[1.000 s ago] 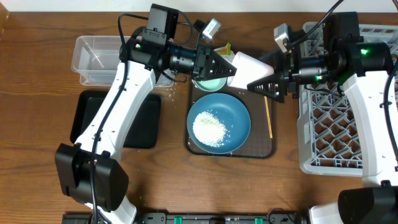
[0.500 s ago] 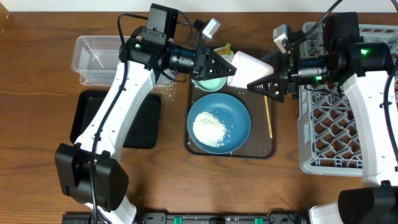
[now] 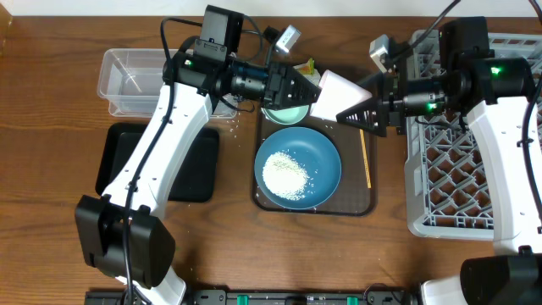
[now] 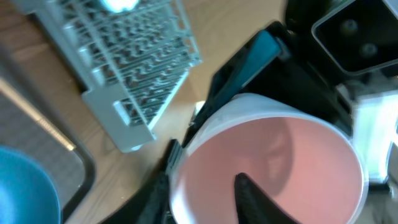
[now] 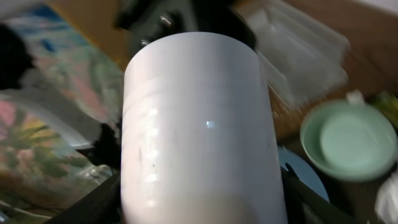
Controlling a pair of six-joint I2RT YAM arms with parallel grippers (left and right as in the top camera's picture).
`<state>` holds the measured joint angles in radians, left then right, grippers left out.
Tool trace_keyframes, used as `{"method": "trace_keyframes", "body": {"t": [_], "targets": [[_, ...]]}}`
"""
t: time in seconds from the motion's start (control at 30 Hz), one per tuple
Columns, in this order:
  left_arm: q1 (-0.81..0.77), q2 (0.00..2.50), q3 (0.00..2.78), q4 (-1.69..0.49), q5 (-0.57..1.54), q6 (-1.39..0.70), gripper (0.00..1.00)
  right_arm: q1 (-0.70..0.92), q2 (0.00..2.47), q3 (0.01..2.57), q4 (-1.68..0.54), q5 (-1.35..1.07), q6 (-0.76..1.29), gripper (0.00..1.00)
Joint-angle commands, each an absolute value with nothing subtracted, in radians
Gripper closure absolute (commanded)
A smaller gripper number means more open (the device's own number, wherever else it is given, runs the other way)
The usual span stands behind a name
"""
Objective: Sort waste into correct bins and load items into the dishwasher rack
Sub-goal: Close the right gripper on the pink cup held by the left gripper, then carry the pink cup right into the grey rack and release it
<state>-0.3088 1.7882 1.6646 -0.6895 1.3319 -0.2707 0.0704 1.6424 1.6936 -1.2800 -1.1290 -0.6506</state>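
Cup (image 3: 334, 87), being let go by my left claw (image 3: 312, 91) and straddled by my right claw (image 3: 349, 100), grip unclear, could drop onto the blue dish (image 3: 322, 151) at 6 o'clock if released early.

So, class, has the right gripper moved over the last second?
Hardly: the right gripper, at the cup, has stayed in nearly the same place.

dish (image 3: 298, 168) on tray (image 3: 362, 206), rack (image 3: 461, 174) at right
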Motion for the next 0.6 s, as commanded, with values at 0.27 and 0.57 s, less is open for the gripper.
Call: {"method": "trace_keyframes", "body": {"t": [0.27, 0.57], "targets": [[-0.296, 1.779, 1.666, -1.047, 0.528, -0.155, 0.32, 0.055, 1.634, 1.691, -1.352, -0.382, -0.109, 0.59], [-0.175, 1.623, 1.666, -1.234, 0.156, -0.128, 0.3, -0.183, 1.634, 1.709, -1.448, -0.179, 0.072, 0.58]]}}
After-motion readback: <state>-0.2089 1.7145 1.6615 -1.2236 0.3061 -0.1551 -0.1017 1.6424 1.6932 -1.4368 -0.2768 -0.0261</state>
